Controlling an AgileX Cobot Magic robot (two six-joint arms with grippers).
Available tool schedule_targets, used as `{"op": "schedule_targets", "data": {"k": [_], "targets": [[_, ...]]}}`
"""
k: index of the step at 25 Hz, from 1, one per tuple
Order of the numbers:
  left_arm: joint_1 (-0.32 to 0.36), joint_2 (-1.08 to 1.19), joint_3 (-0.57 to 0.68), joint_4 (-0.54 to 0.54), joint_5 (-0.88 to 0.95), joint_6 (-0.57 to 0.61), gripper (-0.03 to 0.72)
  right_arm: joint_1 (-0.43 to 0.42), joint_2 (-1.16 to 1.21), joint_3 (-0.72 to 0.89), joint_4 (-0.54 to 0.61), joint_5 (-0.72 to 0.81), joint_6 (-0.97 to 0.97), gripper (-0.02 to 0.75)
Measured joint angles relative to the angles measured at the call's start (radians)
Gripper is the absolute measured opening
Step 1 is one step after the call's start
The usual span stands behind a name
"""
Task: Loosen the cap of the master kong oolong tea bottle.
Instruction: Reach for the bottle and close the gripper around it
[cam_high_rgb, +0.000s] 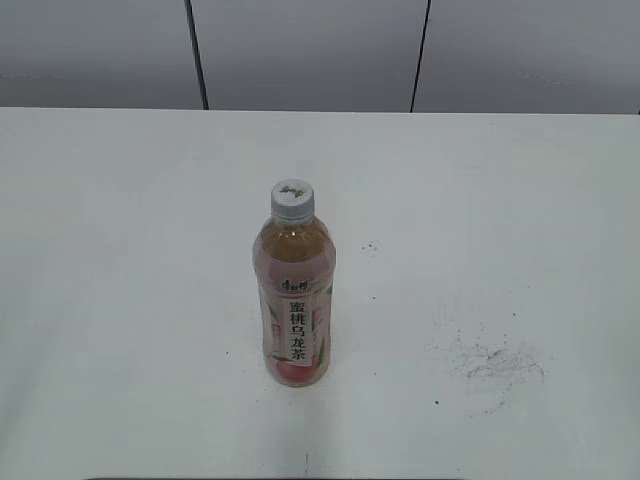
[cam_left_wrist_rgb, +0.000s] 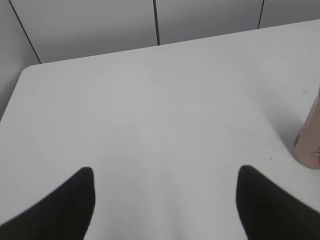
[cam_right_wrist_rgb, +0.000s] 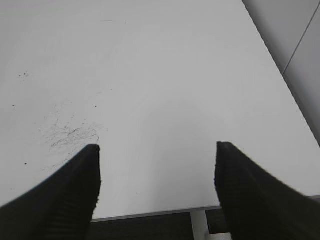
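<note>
The master kong oolong tea bottle (cam_high_rgb: 294, 300) stands upright near the middle of the white table, with amber tea, a pink peach label and a white strip of black characters. Its white-grey cap (cam_high_rgb: 292, 198) with a dark mark sits on top. In the left wrist view only the bottle's lower edge (cam_left_wrist_rgb: 310, 142) shows at the far right. My left gripper (cam_left_wrist_rgb: 164, 172) is open and empty, over bare table to the left of the bottle. My right gripper (cam_right_wrist_rgb: 157, 150) is open and empty near the table's edge. Neither gripper shows in the exterior view.
The white table (cam_high_rgb: 120, 250) has a patch of dark scuff marks (cam_high_rgb: 490, 360) right of the bottle, also in the right wrist view (cam_right_wrist_rgb: 70, 135). Grey wall panels (cam_high_rgb: 310, 50) stand behind. The table's edge (cam_right_wrist_rgb: 150, 212) and a leg lie under my right gripper.
</note>
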Motion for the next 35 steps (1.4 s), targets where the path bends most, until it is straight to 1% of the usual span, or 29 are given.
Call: {"op": "schedule_targets", "data": {"k": [13,16,20,24,30,35], "targets": [[0.000,0.000,0.000,-0.007,-0.001,0.000,0.519,0.000,0.000,0.000,0.000,0.000,0.001,0.536],[0.000,0.000,-0.009,-0.013,-0.044,0.000,0.519,0.000,0.000,0.000,0.000,0.000,0.001,0.536],[0.000,0.000,-0.012,-0.054,-0.264,0.000,0.519,0.000,0.000,0.000,0.000,0.000,0.001,0.536],[0.000,0.061,0.022,-0.142,-0.488,0.000,0.519,0.000,0.000,0.000,0.000,0.000,0.000,0.536],[0.000,0.309,0.127,-0.300,-0.798,0.000,0.519,0.000,0.000,0.000,0.000,0.000,0.000,0.536],[0.000,0.564,0.154,-0.343,-1.080,0.000,0.519,0.000,0.000,0.000,0.000,0.000,0.001,0.536]]}}
